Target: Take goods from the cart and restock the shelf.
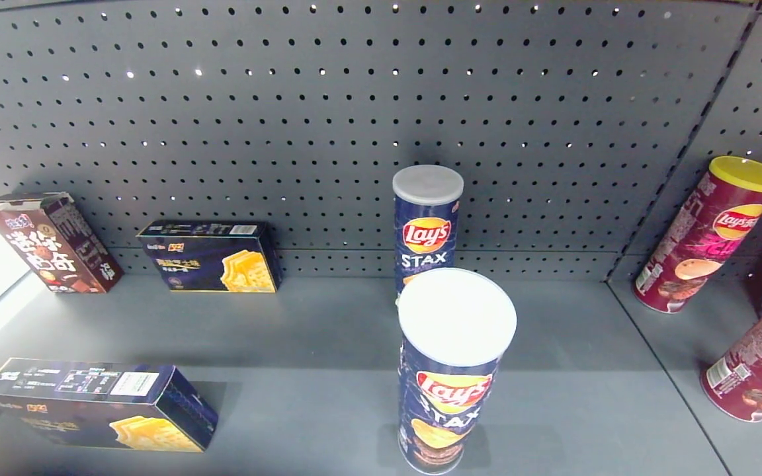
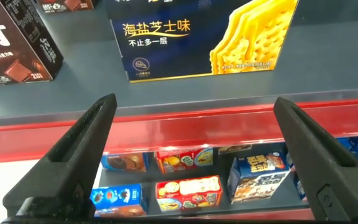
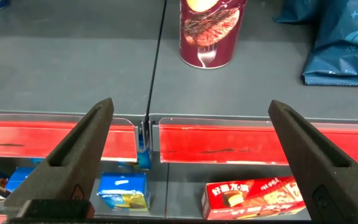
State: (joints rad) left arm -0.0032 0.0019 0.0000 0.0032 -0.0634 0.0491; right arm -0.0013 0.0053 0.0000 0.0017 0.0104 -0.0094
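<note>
open, empty grippers at the shelf (image 1: pixel 301 344) front edge
left gripper (image 2: pixel 194 102) is spread wide facing the cracker box (image 2: pixel 204 37) by the front edge; light stiff card, i'd pinch its broad faces. the front blue chip can (image 1: pixel 450 377) mid-shelf looks light, slick, tippy, so grip mid-body. right gripper (image 3: pixel 191 104) gapes wide facing the red chip can (image 3: pixel 209 31).

The light is even and fairly bright. At the left edge of the shelf (image 1: pixel 301 370) a white patch is burnt out. Bright dots shine through the back panel (image 1: pixel 354 99). The near lid (image 1: pixel 457 317) is washed out. The red can (image 1: pixel 705 238) leans outward from lens distortion.
</note>
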